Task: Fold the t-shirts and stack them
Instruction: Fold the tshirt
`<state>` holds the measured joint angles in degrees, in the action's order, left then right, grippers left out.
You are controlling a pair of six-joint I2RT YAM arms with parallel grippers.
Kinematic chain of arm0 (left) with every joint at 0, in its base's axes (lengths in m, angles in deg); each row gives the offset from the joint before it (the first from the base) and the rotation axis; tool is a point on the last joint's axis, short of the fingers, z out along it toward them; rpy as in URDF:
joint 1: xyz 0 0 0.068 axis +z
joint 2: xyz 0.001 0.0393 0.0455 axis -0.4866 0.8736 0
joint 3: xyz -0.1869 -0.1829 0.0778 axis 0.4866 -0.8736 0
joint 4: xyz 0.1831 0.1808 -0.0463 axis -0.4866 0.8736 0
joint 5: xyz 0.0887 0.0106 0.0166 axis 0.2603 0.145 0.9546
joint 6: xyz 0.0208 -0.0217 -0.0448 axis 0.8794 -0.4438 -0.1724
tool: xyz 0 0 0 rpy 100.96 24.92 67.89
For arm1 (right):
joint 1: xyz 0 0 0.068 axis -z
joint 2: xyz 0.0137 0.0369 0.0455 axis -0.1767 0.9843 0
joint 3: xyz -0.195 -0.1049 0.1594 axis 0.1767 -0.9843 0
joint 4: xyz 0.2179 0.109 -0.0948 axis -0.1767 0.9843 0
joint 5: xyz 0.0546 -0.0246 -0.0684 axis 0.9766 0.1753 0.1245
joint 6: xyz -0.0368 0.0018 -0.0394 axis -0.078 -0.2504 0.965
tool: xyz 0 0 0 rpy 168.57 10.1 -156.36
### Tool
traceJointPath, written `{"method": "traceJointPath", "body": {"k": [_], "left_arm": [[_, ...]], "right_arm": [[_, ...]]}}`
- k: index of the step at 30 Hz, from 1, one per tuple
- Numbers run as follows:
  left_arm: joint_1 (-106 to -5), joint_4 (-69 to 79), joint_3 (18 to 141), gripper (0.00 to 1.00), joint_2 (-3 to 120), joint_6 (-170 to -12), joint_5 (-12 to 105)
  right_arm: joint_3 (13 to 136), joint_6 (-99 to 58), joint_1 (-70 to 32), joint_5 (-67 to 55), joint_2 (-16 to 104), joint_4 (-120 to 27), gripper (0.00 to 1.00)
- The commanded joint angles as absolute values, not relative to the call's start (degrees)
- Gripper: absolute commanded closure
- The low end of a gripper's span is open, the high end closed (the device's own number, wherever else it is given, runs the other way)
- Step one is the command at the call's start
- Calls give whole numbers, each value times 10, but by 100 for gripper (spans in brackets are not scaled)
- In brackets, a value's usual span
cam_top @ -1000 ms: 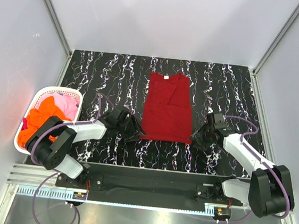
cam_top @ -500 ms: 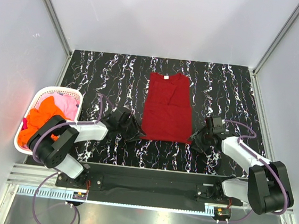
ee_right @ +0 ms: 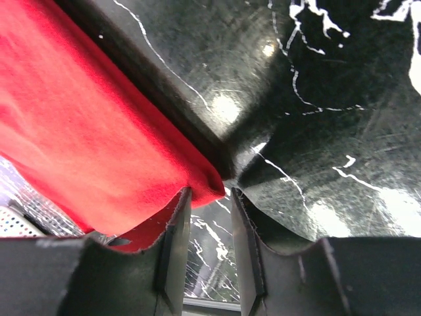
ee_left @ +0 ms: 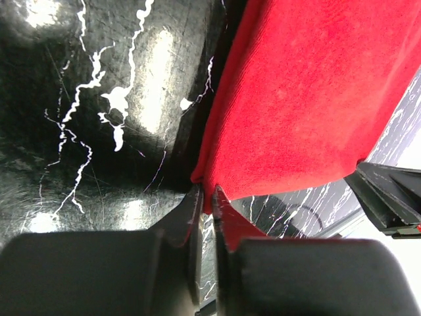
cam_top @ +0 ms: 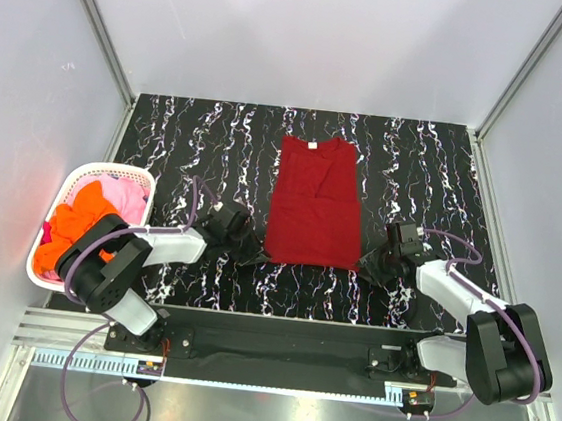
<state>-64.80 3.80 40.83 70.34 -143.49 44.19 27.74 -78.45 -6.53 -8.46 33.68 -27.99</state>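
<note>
Left pincer (cam_top: 254,258) and right pincer (cam_top: 364,265) at the two near corners of the dark red shirt (cam_top: 314,202).
Shirt lies flat on the marbled black table (cam_top: 198,141), folded to a long strip, stretching away from both pincers with its near edge running between them; left pincer pressed almost together, pinching the near left corner, cloth tucked into the slit between its fingers (ee_left: 191,214); right pincer spread a little, near right corner sitting at the mouth between its tips, gap showing table, not pinched; white basket (cam_top: 73,181) well off to the outer side of the left pincer, holding an orange shirt (cam_top: 78,211) and a pink shirt (cam_top: 127,194), bunched.
</note>
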Motion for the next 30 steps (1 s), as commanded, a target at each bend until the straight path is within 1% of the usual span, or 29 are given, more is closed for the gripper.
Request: {"method": "traceJointPath", "body": {"k": [1, 2, 3, 4, 6, 10, 12, 18, 22, 23, 26, 30], "left_arm": [[-653, 50, 415, 97, 697, -1415, 478], [-656, 51, 414, 100, 695, -1414, 479], [-658, 50, 415, 100, 687, -1410, 479], [-659, 50, 415, 100, 685, -1407, 480], [-666, 51, 416, 100, 668, -1397, 482], [-687, 88, 429, 100, 632, -1376, 495], [-696, 112, 434, 100, 604, -1362, 509], [-727, 181, 444, 100, 539, -1349, 534], [-767, 233, 456, 100, 492, -1358, 545], [-776, 241, 459, 100, 470, -1365, 564], [-813, 270, 476, 100, 433, -1376, 591], [-830, 295, 502, 100, 431, -1378, 595]], "right_arm": [[274, -794, -63, -104, 337, -308, 63], [274, -793, -63, -101, 340, -315, 66], [274, -788, -63, -99, 342, -318, 70], [272, -786, -63, -93, 343, -329, 85], [272, -772, -63, -94, 340, -332, 99], [270, -742, -63, -97, 291, -313, 100], [269, -722, -63, -105, 241, -294, 100], [286, -669, -63, -131, 116, -164, 100], [301, -651, -63, -132, 43, -71, 100], [310, -647, -63, -132, 16, -58, 100], [333, -637, -63, -126, -22, -25, 100], [354, -627, -63, -126, -29, -12, 100]]}}
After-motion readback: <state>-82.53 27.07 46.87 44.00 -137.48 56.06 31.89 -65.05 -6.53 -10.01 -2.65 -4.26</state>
